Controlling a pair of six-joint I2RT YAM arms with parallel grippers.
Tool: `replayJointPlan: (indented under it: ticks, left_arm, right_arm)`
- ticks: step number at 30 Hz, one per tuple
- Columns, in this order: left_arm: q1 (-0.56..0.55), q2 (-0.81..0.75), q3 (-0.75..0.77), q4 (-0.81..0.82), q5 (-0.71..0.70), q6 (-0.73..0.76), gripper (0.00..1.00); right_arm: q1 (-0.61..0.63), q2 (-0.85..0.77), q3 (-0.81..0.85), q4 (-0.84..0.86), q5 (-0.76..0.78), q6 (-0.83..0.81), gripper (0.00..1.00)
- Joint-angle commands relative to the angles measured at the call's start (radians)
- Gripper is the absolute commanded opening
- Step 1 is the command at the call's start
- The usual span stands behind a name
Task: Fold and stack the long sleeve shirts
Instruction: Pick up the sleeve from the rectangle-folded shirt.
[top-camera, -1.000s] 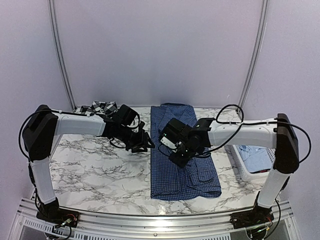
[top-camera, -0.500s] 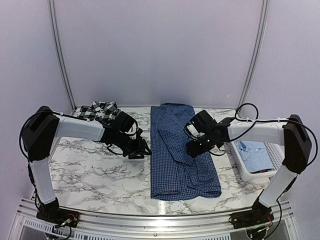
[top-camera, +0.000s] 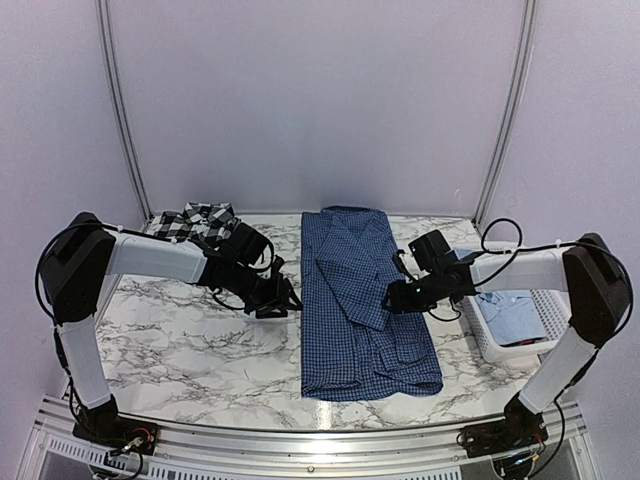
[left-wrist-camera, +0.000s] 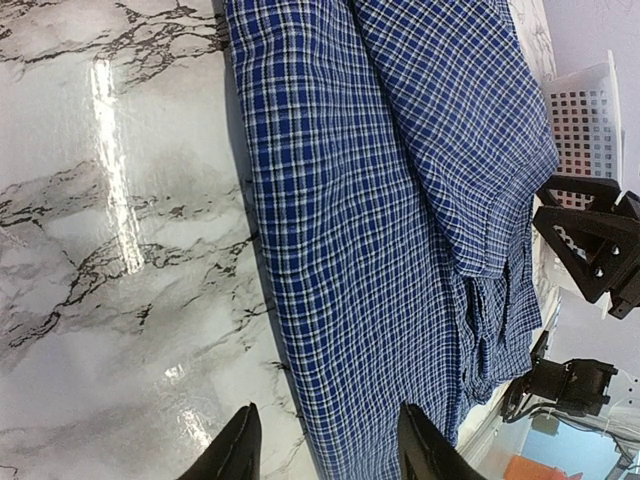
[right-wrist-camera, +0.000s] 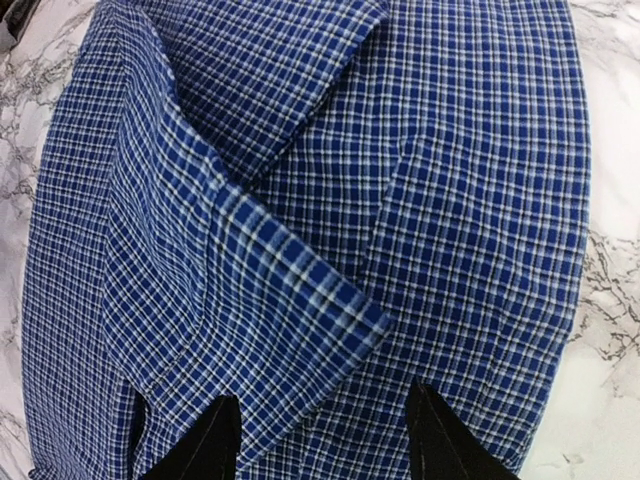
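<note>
The dark blue checked shirt lies flat as a long strip down the table's middle, sleeves folded onto its body. My left gripper hovers open beside the shirt's left edge, nothing between its fingers. Above the shirt's right side, near a folded cuff, my right gripper stands open and empty. The black-and-white plaid shirt lies bunched at the back left. The pale blue shirt rests in the basket.
A white slatted basket stands at the table's right edge, also showing as the basket in the left wrist view. Marble tabletop stretches to the left of the shirt. The right arm's gripper shows in the left wrist view.
My right gripper has pulled back to the right, from the shirt's middle to its right side. My left gripper has shifted slightly left and nearer.
</note>
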Motion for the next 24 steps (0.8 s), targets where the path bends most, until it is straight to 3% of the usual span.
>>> replayJointPlan:
  ticks: [1,7,12,16,20,24]
  left_arm:
    - [-0.002,-0.029,0.005,0.021,-0.001,0.006,0.48]
    - [-0.002,-0.036,0.001,0.021,0.000,0.000,0.48]
    - [-0.002,-0.039,0.000,0.021,-0.004,-0.001,0.48]
    - [-0.002,-0.043,0.000,0.024,-0.007,-0.006,0.47]
    - [-0.002,-0.048,0.001,0.024,-0.008,-0.004,0.47]
    - [-0.001,-0.047,0.006,0.025,-0.006,-0.004,0.47]
  right_arm:
    - [-0.012,-0.009,-0.009,0.185,-0.054,0.019,0.52]
    - [-0.018,0.057,0.016,0.238,-0.070,0.027,0.46]
    - [-0.015,0.067,0.073,0.195,-0.062,-0.001,0.26]
    - [0.012,0.049,0.166,0.080,0.005,-0.055,0.07]
    - [0.056,0.022,0.258,-0.037,0.088,-0.122,0.02]
    - [0.102,0.024,0.394,-0.195,0.281,-0.210,0.00]
